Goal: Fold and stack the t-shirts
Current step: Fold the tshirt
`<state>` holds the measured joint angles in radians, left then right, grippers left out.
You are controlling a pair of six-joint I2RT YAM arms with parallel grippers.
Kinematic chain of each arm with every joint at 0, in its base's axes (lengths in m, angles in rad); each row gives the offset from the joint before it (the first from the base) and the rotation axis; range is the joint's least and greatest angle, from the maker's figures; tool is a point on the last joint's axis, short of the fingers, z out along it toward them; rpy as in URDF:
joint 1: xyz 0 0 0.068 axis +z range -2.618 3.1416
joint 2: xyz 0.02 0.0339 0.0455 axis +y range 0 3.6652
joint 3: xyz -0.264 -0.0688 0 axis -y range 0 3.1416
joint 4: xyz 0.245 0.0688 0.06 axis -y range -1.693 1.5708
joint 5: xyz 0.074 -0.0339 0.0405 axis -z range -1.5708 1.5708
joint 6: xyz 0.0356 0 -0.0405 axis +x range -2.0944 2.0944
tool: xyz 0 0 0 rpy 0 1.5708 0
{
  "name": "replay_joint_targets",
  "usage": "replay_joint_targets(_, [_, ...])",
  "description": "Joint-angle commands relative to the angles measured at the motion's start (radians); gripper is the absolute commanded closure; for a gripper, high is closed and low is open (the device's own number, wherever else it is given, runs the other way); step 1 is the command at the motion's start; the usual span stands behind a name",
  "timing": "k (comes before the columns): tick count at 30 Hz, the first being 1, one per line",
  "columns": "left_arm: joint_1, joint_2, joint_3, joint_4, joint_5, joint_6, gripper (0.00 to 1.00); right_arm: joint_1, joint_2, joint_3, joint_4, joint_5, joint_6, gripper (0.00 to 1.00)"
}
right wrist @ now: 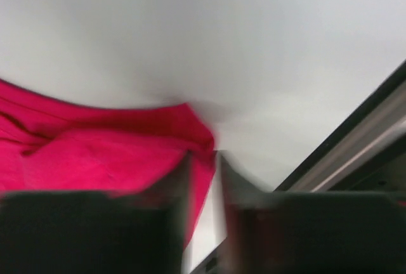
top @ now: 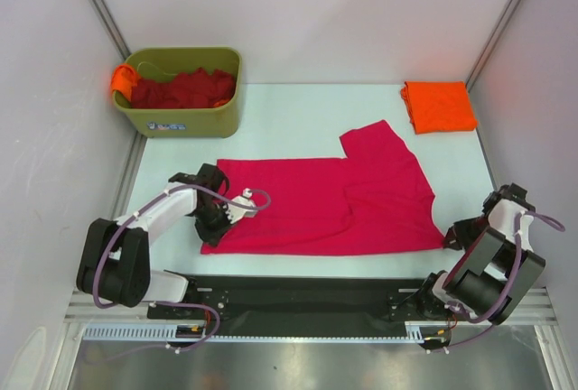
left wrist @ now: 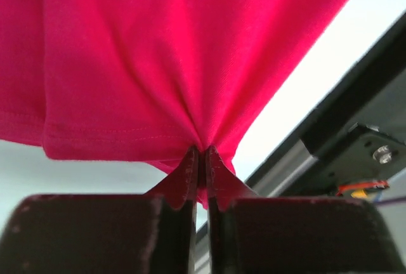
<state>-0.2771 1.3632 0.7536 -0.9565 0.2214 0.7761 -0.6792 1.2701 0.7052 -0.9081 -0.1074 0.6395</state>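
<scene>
A crimson-pink t-shirt (top: pixel 334 200) lies spread on the pale table, one sleeve pointing to the back. My left gripper (top: pixel 214 221) sits at its near left edge and is shut on the hem. In the left wrist view the cloth (left wrist: pixel 158 52) gathers into a pinch between the closed jaws (left wrist: pixel 203 160). My right gripper (top: pixel 452 235) is at the shirt's near right corner. The blurred right wrist view shows its jaws (right wrist: pixel 202 172) a narrow gap apart, with the cloth's corner (right wrist: pixel 95 153) partly in the gap and table showing beside it. A folded orange t-shirt (top: pixel 438 106) lies at the back right.
An olive-green bin (top: pixel 185 119) stands at the back left, holding dark red t-shirts (top: pixel 181 89); an orange piece (top: pixel 122 78) hangs over its left rim. White walls close in the table on three sides. A black rail (top: pixel 298 295) runs along the near edge.
</scene>
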Motion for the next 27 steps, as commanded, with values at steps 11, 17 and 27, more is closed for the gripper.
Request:
replay_joint_targets(11, [0.214, -0.023, 0.377, 0.160, 0.052, -0.251, 0.27, 0.349, 0.078, 0.531, 0.166, 0.150, -0.145, 0.34])
replay_joint_targets(17, [0.250, 0.059, 0.398, 0.430, 0.006, -0.452, 0.33, 0.584, 0.430, 0.998, 0.181, 0.069, -0.392, 0.38])
replay_joint_targets(27, [0.250, 0.319, 0.487, 0.545, -0.094, -0.564, 0.35, 0.676, 1.115, 1.675, -0.017, 0.092, -0.495, 0.50])
